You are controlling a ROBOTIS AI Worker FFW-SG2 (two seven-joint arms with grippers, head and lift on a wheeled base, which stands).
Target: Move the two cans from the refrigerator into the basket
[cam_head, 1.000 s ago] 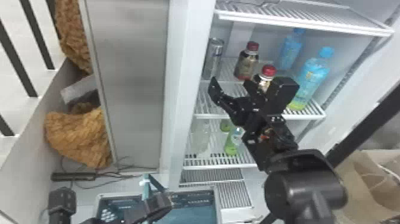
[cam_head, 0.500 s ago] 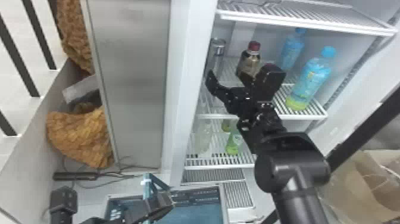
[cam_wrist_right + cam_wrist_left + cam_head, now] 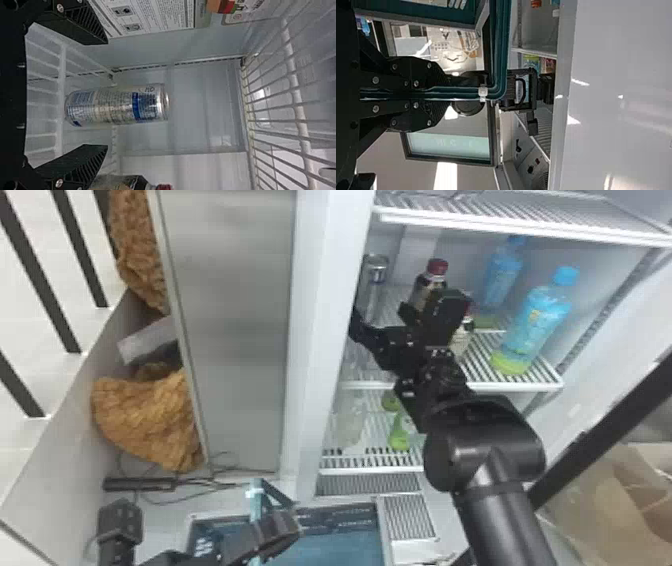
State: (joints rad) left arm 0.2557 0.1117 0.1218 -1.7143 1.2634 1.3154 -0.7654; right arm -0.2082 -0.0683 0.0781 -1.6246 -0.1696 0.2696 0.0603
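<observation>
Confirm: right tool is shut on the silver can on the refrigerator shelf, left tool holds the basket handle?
No: the right wrist view shows the right tool open, with gaps either side of the silver can. Left tool on the basket handle, can on the shelf: correct.

Can (image 3: 376, 272) on shelf (image 3: 505, 387), left of bottles (image 3: 540, 320)

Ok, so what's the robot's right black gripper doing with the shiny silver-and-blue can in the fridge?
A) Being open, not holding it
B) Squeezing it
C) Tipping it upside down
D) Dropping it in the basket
A: the right gripper's two ribbed fingers stand wide apart, with a gap showing on each side of the silver-and-blue can.
</observation>
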